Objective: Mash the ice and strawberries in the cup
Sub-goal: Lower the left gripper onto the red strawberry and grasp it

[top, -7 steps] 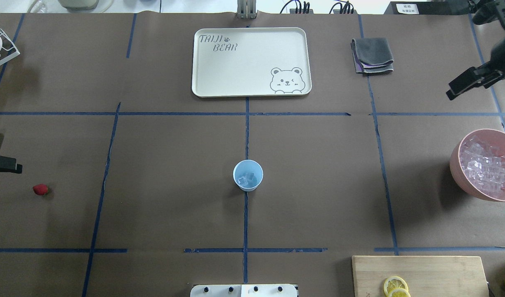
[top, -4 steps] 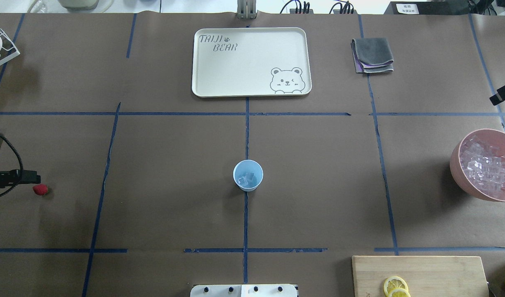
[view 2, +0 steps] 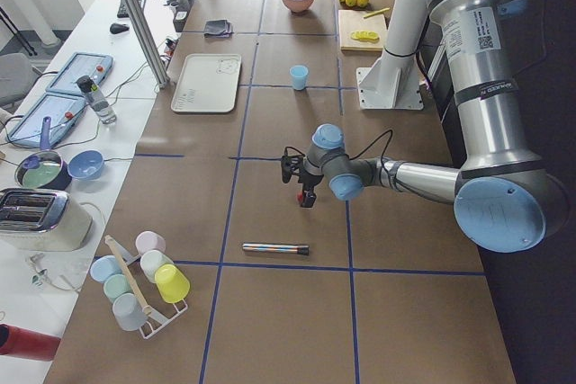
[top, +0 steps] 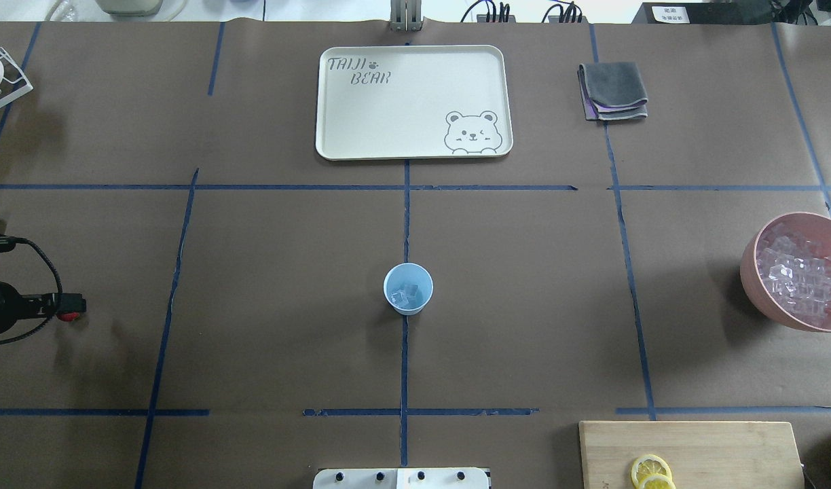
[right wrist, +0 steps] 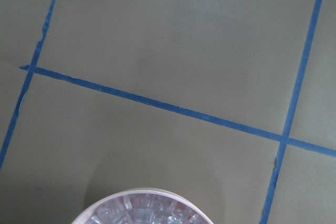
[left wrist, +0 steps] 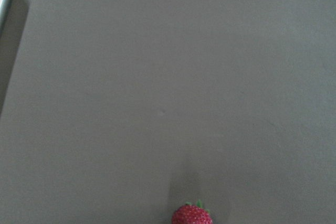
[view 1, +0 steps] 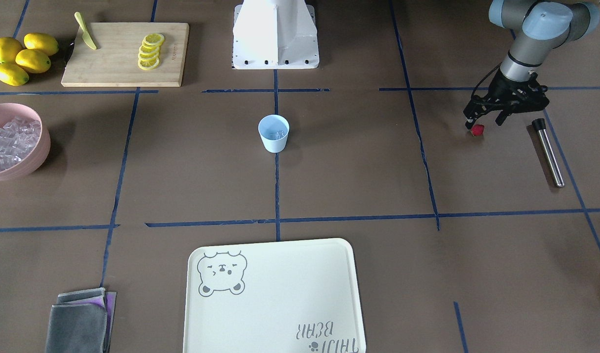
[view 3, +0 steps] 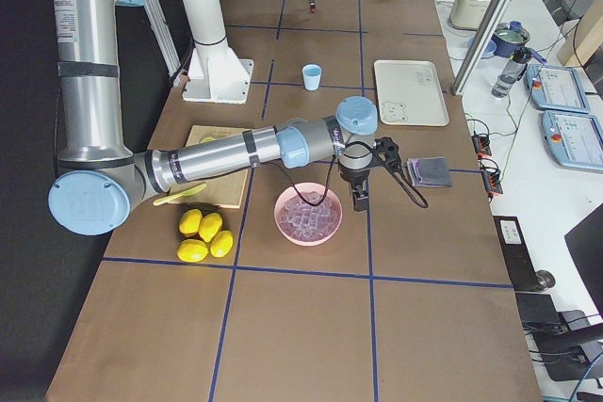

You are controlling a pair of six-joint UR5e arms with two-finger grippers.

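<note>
Left pincer [view 1: 483,123]: jaws spread apart, gripping nothing, tips low over the brown paper-covered bench [view 1: 359,166]. Small dark-red strawberry [view 1: 477,129] lies on the bench right under this pincer, between its two fingers and nearer the cup-side one. Contact cannot be made out. The wrist view shows the berry at its bottom edge. Judgement: the wide stance and approach from above are set to straddle the berry for a pick, so closing is the step in hand.

Pale-blue tapered plastic cup [view 1: 273,133] stands upright well apart from the left pincer, toward the bench middle. A few clear ice cubes [view 1: 279,131] are inside: ice loaded, fruit not yet. Steel rod with black cap [view 1: 548,153] lies flat just beside the pincer, on the side away from the cup. It is probably the masher, parked within this arm's reach.

Right pincer [view 3: 359,197]: hangs just beside the large pink round bowl [view 3: 309,242] of spare ice. Wide open.

Versus 1.0 s ago (overhead): the left pincer was short of the berry, which lay fully exposed. Now the pincer is over it and hides most of it. The right arm has pulled off toward the bench edge, almost out of frame. Cup and ice unmoved.
</note>
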